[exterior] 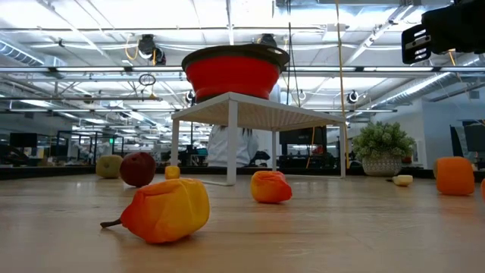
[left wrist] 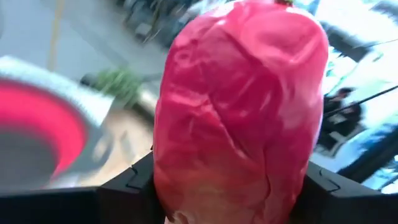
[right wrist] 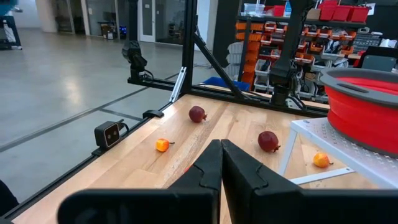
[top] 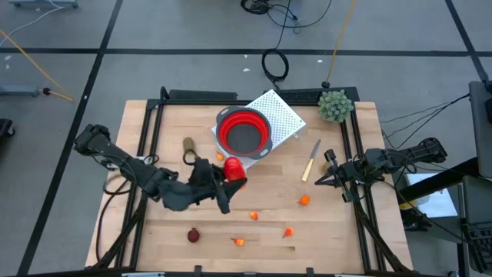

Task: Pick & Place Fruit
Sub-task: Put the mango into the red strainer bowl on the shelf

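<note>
Gripping red fruit (left wrist: 239, 112), left tool (top: 229, 187).

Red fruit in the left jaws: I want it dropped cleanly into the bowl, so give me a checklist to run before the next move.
1. Grip: the left gripper is holding the red fruit, which fills the left wrist view. Ok.
2. Position: in the high view the fruit sits short of the red bowl, not over it. Not ok yet.
3. Bowl: open side up on the white perforated stand. Ok.
4. Lift height against the bowl rim: cannot tell.
5. Right gripper: shut, parked near the table's right edge by the knife, clear of the path. Ok.
</note>
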You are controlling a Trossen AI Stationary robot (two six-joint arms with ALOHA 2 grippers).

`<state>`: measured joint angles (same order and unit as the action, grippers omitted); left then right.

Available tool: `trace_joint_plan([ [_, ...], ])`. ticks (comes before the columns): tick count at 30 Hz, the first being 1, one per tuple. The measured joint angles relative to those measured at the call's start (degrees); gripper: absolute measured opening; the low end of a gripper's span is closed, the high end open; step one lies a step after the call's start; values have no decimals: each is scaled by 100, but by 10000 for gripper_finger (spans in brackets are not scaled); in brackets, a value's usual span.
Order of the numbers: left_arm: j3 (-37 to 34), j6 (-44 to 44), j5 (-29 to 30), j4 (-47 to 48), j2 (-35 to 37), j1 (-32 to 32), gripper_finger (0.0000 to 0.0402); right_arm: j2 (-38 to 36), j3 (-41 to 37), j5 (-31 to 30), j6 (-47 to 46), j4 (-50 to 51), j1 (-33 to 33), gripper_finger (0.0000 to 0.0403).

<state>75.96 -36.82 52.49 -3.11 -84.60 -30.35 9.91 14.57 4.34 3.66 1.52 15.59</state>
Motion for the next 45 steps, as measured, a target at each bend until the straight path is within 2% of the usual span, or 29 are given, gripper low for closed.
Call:
trace_joint_plan([
  [4,0,1623,-331,-1412,0,0,210,0,0,0,0,1,0,0],
  [9,0,3011,-1277,-2592,0,0,231,0,0,0,7,2,0,0],
  [19,0,4998,-3130,-3504,0,25,234,0,0,0,20,2,0,0],
  [24,0,5343,-3596,-3519,-4,110,216,0,0,0,20,2,-1,0],
  [33,0,5047,-3602,-3537,-4,216,240,0,0,-2,20,3,-1,0],
  [36,0,4500,-3347,-3596,-4,246,239,0,0,-2,20,2,0,0],
  [39,0,3594,-2570,-3602,-4,311,230,0,0,-2,20,4,-1,0],
  [45,0,1539,-500,-2988,-4,463,221,2,0,-2,20,2,-1,0],
])
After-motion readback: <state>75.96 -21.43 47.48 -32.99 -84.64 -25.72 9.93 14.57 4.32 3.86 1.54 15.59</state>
